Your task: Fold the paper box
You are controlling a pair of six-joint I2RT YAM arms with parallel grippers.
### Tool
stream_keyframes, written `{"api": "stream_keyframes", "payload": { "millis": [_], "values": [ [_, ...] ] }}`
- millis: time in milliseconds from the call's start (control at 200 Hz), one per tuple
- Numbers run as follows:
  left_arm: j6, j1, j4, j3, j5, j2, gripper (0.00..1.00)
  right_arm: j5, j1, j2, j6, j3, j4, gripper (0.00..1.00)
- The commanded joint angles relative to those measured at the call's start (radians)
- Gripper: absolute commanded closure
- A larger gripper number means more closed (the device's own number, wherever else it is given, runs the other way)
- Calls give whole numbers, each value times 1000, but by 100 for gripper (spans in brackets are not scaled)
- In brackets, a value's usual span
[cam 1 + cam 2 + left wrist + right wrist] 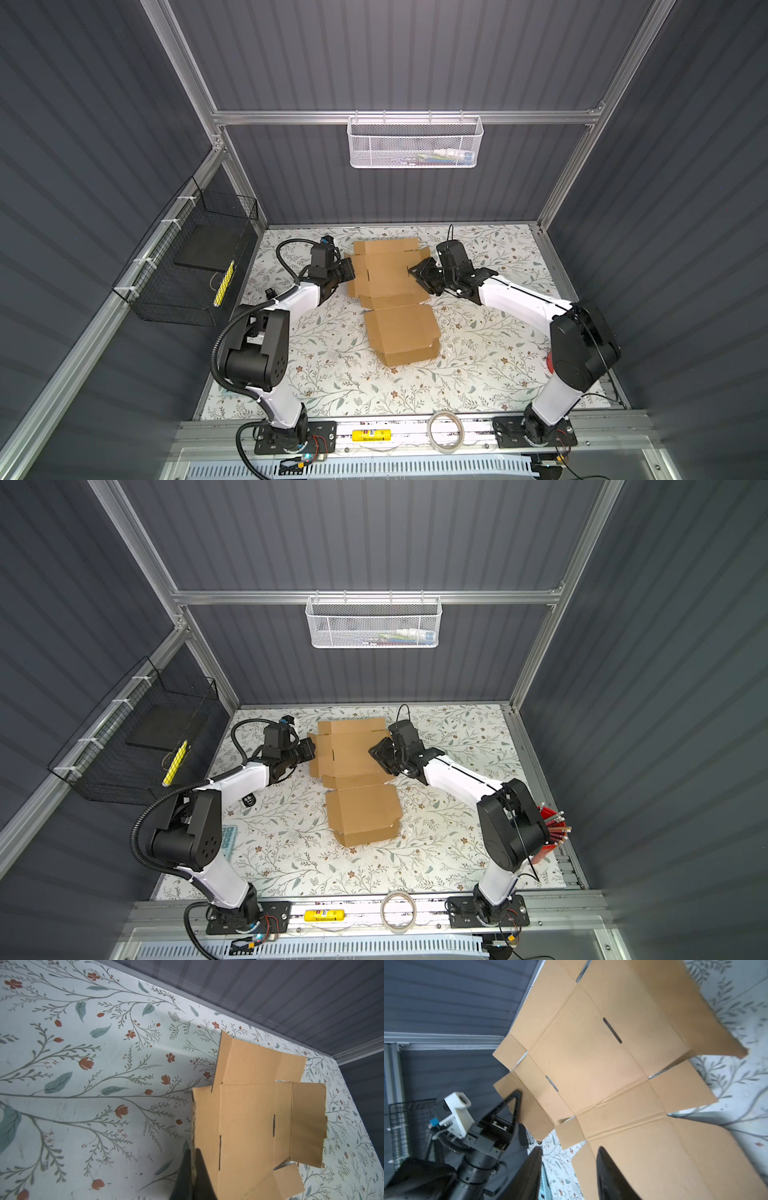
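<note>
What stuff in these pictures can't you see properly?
- What lies inside the white basket: in both top views it is too small and blurred behind the mesh.
- The red pencil cup: in a top view the right arm hides nearly all of it.
- The label on the yellow tube: too small to read.
- The left gripper: the left wrist view's edge cuts it off, and only the tips show, pinching the box.
</note>
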State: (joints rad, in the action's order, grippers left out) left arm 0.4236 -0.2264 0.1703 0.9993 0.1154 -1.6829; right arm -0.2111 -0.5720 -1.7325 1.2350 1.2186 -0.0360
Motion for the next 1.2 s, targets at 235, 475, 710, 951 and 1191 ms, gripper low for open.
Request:
{"api": "stream_keyframes", "payload": {
  "millis": [235,475,710,951,1191],
  "values": [
    [-35,-7,243,-176,0,124,100,-11,-5,-94,181,120,55,49],
    [-69,-17,356,-256,24,170,100,-5,-3,-130,209,186,23,48],
    [-132,-45,440,-319,26,210,100,-12,7,-177,221,267,-12,42],
    [-190,-75,515,-370,18,239,100,16,20,-187,256,308,-35,38],
    [-265,-128,603,-418,-17,251,100,24,41,-191,314,315,-30,36]
  ]
}}
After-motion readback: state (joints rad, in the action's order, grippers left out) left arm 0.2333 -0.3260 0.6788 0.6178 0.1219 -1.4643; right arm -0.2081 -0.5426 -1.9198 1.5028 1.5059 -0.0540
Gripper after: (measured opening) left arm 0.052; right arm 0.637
